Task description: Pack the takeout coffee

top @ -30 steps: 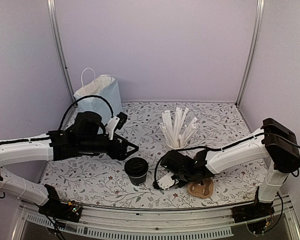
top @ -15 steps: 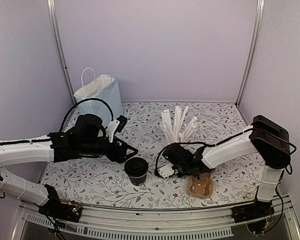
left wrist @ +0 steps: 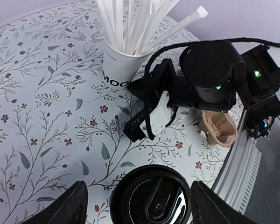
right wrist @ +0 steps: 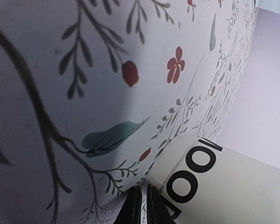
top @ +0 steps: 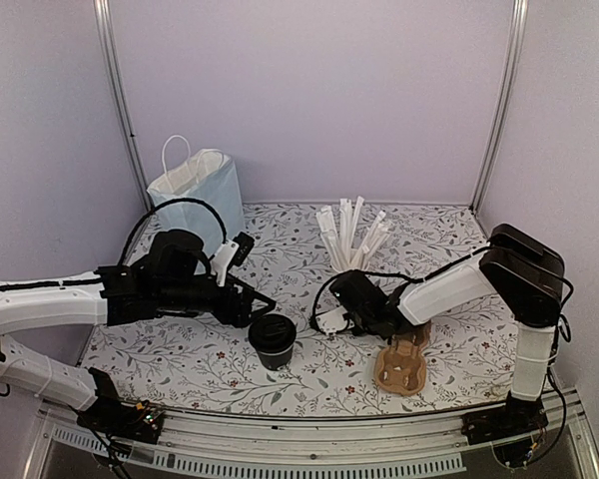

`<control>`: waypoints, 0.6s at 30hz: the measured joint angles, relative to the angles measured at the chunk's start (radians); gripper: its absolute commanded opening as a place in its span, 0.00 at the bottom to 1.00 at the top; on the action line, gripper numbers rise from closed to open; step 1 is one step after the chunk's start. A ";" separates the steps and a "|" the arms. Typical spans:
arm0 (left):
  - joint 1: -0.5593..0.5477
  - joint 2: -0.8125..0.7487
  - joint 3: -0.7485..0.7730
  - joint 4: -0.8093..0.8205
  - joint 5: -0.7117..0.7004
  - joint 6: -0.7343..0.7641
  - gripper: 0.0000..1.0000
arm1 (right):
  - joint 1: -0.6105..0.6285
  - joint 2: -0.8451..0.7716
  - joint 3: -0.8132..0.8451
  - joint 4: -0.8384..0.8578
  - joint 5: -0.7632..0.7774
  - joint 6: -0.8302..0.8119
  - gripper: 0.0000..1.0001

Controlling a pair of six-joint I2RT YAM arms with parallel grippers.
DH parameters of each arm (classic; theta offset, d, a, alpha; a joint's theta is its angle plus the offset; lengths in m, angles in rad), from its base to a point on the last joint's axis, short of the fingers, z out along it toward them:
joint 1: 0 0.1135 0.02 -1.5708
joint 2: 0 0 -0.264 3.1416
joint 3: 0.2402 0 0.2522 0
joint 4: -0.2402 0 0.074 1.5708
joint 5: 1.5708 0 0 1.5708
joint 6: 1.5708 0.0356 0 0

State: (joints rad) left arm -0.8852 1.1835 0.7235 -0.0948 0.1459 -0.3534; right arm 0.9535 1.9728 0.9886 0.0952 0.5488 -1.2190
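Broadly, the floral-printed worktop [top: 180, 364] fills the floor of a pale-walled booth, and the two white-and-black arms reach in over it from either side. A pale paper bag [top: 197, 190] with loop handles stands upright well behind the left pincer [left wrist: 137, 189], at the back corner, its mouth open upward.

Next in size, a white paper cup [left wrist: 119, 65] printed with black letters stands crammed with tall white wrapped straws. It sits just beyond the right pincer [right wrist: 143, 203], whose wrist view shows the cup's wall close past the tips. A brown moulded-cardboard cup carrier [top: 401, 361] lies flat on the worktop in front of the right pincer, on the near side of that arm's forearm.

The takeout coffee [top: 273, 339], a small black cup closed by a black lid with a sip slot, stands upright between the two pincers. It is directly in front of the left one and a short way clear of the right one.

The left pincer is spread wide, one dark finger on each side of the coffee's lid in its wrist view. Whether either finger touches the cup cannot be told. The right pincer is pressed nearly closed with nothing between its fingers, its tips held low over the printed cloth near the foot of the straw cup.
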 measured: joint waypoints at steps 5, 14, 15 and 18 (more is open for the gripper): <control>0.000 0.000 -0.003 0.000 0.001 -0.004 0.77 | -0.015 0.014 0.001 0.045 -0.001 -0.018 0.09; 0.000 -0.037 -0.019 -0.018 -0.009 -0.040 0.99 | 0.030 -0.077 -0.067 -0.013 -0.031 0.005 0.20; 0.000 -0.040 -0.022 -0.023 -0.014 -0.050 1.00 | 0.048 -0.098 -0.075 -0.037 -0.039 0.016 0.20; 0.000 -0.038 -0.031 -0.029 -0.026 -0.068 1.00 | 0.122 -0.168 -0.082 -0.126 -0.075 0.061 0.23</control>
State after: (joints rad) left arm -0.8856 1.1454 0.6926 -0.1234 0.1196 -0.4213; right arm 1.0760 1.8046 0.9066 -0.0311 0.4736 -1.1576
